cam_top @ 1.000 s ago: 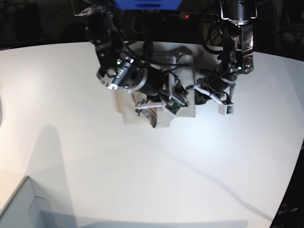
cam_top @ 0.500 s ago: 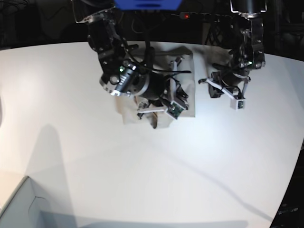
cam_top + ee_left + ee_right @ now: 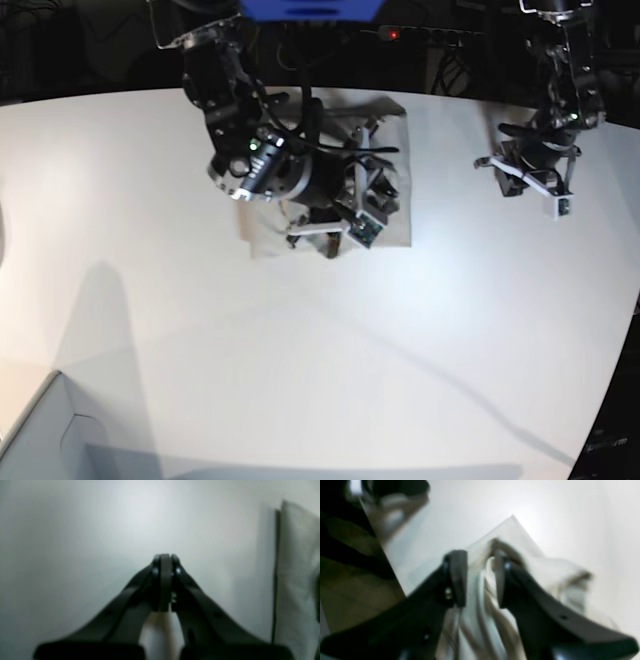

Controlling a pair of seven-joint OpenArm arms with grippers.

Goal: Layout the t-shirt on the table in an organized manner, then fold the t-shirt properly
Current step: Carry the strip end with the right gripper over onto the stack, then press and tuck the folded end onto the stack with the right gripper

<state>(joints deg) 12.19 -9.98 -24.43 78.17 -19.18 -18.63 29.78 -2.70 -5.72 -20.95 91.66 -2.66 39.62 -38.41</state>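
Your right hand stands partly open, with bunched t-shirt cloth between its fingers but not pinched. The shirt lies rumpled at 12 o'clock on the counter. Your left hand is closed on nothing, well apart at 2 o'clock.

The left claw, tips pressed together, hangs over the table beside the t-shirt.
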